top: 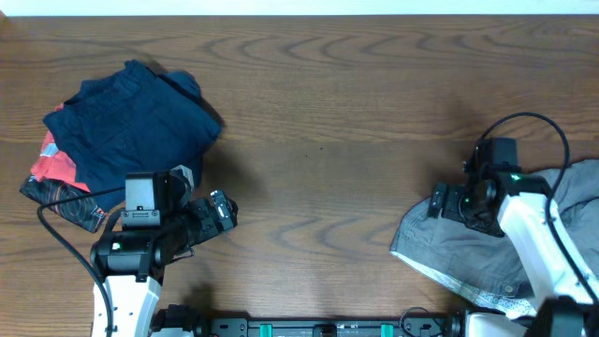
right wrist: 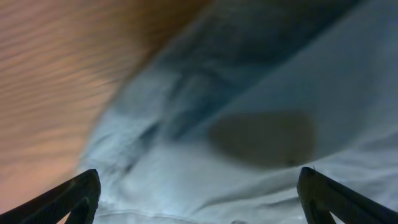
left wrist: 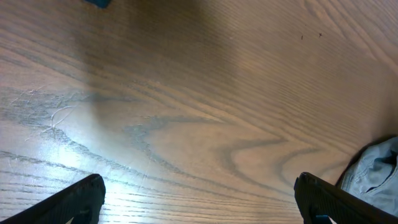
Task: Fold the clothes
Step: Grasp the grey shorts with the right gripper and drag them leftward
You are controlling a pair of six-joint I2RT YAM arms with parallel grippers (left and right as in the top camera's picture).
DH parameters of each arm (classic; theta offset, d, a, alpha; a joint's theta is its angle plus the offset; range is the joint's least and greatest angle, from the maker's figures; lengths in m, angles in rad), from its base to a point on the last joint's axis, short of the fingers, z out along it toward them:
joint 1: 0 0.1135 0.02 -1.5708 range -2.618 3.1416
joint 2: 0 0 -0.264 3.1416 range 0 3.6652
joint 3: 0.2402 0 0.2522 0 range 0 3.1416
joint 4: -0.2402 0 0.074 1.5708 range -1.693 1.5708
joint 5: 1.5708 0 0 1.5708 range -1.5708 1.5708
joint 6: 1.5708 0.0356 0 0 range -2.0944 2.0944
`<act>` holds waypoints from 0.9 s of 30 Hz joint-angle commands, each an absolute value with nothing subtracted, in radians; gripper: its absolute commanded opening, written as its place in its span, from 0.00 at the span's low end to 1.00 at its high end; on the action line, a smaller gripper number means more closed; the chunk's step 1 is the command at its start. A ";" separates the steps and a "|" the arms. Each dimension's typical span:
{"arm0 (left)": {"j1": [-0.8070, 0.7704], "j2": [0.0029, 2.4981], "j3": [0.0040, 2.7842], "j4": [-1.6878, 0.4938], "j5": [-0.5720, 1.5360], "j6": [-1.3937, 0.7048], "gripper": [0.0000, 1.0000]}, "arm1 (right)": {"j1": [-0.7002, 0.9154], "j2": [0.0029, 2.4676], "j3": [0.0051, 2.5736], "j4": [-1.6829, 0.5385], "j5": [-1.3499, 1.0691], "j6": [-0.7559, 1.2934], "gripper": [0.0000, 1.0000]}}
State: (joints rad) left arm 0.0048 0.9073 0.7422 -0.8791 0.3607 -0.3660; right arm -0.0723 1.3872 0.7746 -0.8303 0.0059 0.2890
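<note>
The grey shorts (top: pixel 468 248) lie crumpled at the table's right front, with lighter mesh lining along the lower edge. My right gripper (top: pixel 447 200) is open, just over the shorts' upper left part. The right wrist view shows the blurred grey cloth (right wrist: pixel 205 155) filling the space between its spread fingers (right wrist: pixel 199 205), close below. My left gripper (top: pixel 220 213) is open and empty over bare wood at the left front. In the left wrist view its fingers (left wrist: pixel 199 205) frame bare table, with an edge of the shorts (left wrist: pixel 376 171) at the far right.
A navy blue folded garment (top: pixel 131 117) lies at the left on top of a red-and-black patterned garment (top: pixel 56 178). The wooden table (top: pixel 318 122) spans the view. A black cable loops above the right arm (top: pixel 533 122).
</note>
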 commanded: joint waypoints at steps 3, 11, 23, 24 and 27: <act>0.003 0.907 0.765 -0.881 0.370 -0.357 0.98 | -0.064 1.454 0.770 -0.786 0.103 0.463 0.97; 0.003 0.907 0.765 -0.866 0.370 -0.356 0.98 | -0.057 1.552 0.740 -0.654 -0.059 0.465 0.01; 0.003 0.928 0.765 -0.521 0.371 -0.345 0.98 | 0.109 1.530 0.819 -0.055 -0.447 0.487 0.01; 0.003 0.939 0.765 -0.488 0.372 -0.345 0.98 | 0.125 1.530 0.828 -0.030 -0.454 0.498 0.01; -0.002 0.985 0.765 -0.435 0.399 -0.346 0.98 | 0.159 1.529 0.844 -0.039 -0.441 0.489 0.14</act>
State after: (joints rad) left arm 0.0044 0.9451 0.7479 -0.4557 0.3683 -0.3622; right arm 0.1284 1.5414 0.8246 -0.0326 -0.3790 0.4786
